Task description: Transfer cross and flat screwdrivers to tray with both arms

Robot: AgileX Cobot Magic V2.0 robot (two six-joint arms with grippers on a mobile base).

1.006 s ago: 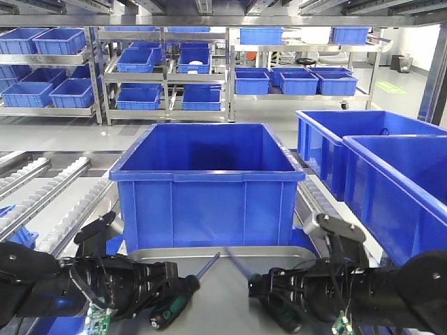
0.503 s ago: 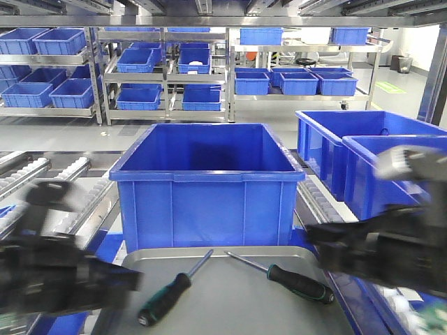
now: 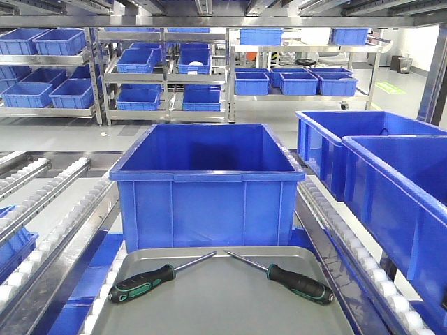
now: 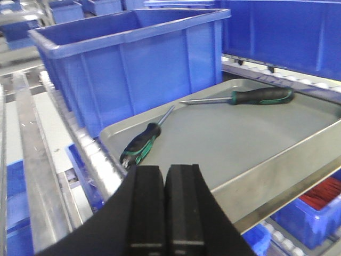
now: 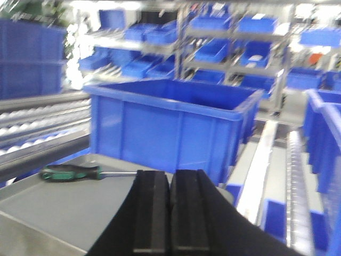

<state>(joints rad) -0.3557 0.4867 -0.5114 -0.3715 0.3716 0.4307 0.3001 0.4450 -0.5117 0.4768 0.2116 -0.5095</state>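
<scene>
I've pulled both arms back: left end effector [image 4: 164, 205] and right end effector [image 5: 170, 210] are pressed together, empty. Both screwdrivers [image 3: 142, 278] [image 3: 299, 282] now lie released in the tray [image 3: 223, 307]; transfer looks done.

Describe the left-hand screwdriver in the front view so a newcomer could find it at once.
Start at the big blue bin in the middle, then drop to the grey metal tray directly in front of it. Two black-and-green screwdrivers lie on it, shafts angled toward each other; the left screwdriver has its handle nearest the tray's left rim, while its twin, the right screwdriver, lies with its handle toward the right.
</scene>
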